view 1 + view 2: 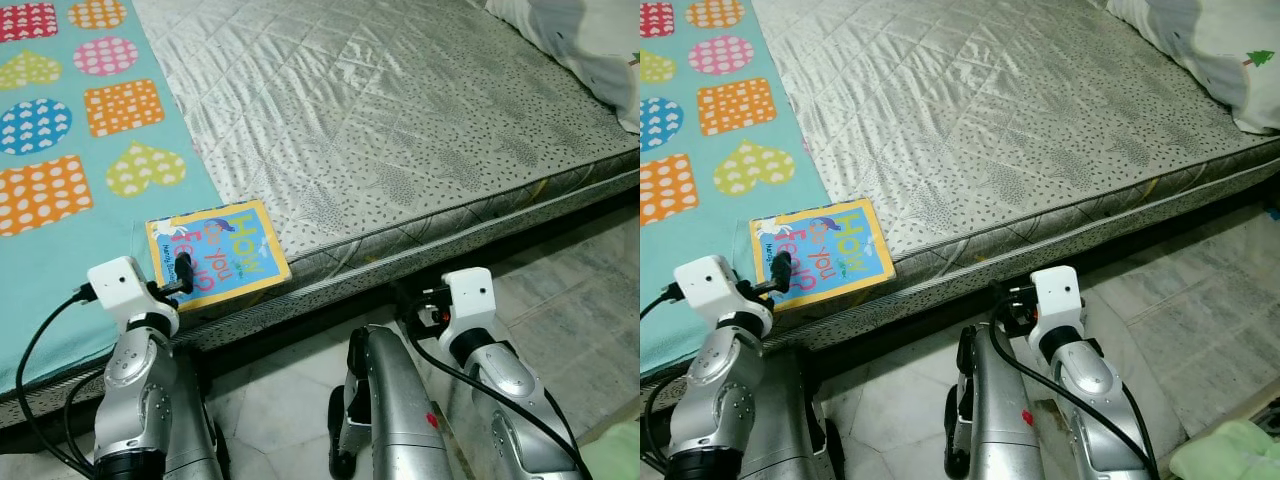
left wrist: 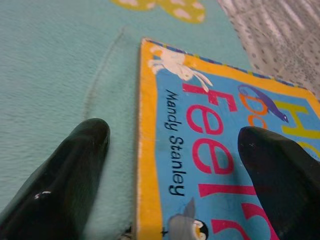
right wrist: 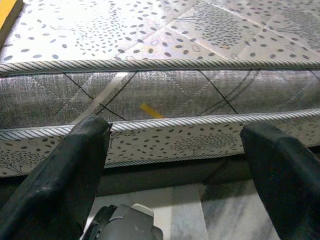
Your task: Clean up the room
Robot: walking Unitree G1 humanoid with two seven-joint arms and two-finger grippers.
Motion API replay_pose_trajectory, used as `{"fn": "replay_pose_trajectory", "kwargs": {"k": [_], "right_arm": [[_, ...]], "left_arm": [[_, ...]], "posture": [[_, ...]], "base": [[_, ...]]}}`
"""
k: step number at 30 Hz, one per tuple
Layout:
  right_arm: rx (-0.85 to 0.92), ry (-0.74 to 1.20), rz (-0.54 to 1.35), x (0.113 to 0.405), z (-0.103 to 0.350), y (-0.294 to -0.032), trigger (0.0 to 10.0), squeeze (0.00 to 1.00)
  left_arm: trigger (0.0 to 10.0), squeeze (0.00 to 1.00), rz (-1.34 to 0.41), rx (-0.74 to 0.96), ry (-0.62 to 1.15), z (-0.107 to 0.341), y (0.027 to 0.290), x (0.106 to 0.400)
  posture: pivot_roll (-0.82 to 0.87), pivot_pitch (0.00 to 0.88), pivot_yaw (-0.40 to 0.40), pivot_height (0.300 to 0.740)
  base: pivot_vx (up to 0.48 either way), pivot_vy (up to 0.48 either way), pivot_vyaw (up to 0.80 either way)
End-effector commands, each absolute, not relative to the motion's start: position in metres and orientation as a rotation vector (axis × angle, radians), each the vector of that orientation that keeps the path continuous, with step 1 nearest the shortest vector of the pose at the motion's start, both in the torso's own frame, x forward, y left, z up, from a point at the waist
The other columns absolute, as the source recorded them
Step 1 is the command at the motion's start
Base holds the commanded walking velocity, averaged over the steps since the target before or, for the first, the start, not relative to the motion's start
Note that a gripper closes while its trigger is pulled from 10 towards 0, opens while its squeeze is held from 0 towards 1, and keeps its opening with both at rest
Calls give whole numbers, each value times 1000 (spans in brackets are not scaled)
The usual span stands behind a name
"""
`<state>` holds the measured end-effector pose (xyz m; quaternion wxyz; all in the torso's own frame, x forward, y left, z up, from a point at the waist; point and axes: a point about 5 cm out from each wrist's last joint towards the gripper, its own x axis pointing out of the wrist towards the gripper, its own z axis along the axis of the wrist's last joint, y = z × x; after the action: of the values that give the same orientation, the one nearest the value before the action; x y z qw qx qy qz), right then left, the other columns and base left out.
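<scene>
Left hand (image 2: 170, 150) spread open astride book (image 1: 218, 253) edge, author's name legible, right hand (image 3: 175, 145) open facing mattress (image 3: 165, 95) side

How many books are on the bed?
1. A blue picture book with a yellow border lies flat at the near edge of the bed, partly on the turquoise patterned blanket, with the open left gripper straddling its edge. More could lie beyond the frame.

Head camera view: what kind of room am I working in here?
Probably a child's bedroom: a low grey quilted mattress over a pale tiled floor, a teal blanket with hearts and patterned shapes, and a blue-and-yellow picture book at the open left gripper.
</scene>
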<state>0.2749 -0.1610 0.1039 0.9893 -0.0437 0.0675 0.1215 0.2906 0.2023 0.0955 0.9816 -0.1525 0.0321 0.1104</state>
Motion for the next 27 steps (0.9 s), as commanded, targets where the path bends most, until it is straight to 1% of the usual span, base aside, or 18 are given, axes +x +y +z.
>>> {"fn": "replay_pose_trajectory", "kwargs": {"k": [1, 6, 10, 16, 19, 24, 27], "right_arm": [[-100, 149, 234, 272, 102, -166, 10000, 0], [-103, 150, 239, 273, 102, -166, 10000, 0], [-105, 150, 240, 274, 102, -166, 10000, 0], [-106, 149, 235, 274, 103, -166, 10000, 0], [-106, 149, 233, 274, 103, -166, 10000, 0], [-108, 130, 231, 273, 106, -166, 10000, 0], [-109, 103, 234, 274, 110, -167, 10000, 0]], "left_arm": [[10000, 0, 217, -318, 97, 88, 199, 287], [10000, 0, 197, -323, 115, 84, 197, 286], [10000, 0, 164, -343, 201, 72, 192, 286], [10000, 0, 127, -415, 248, 64, 182, 286], [10000, 0, 121, -430, 267, 61, 181, 286], [10000, 0, 42, -459, 290, 60, 175, 288], [10000, 0, -12, -523, 274, 62, 172, 291]], "posture": [[-20, 270, -125, 507], [-20, 272, -129, 507], [-21, 271, -129, 507], [-27, 271, -127, 507], [-27, 271, -127, 507], [-30, 274, -127, 507], [-30, 276, -127, 507]], "base": [[0, 0, 0], [0, 0, 0], [0, 0, 0], [0, 0, 0], [0, 0, 0], [0, 0, 0], [0, 0, 0]]}}
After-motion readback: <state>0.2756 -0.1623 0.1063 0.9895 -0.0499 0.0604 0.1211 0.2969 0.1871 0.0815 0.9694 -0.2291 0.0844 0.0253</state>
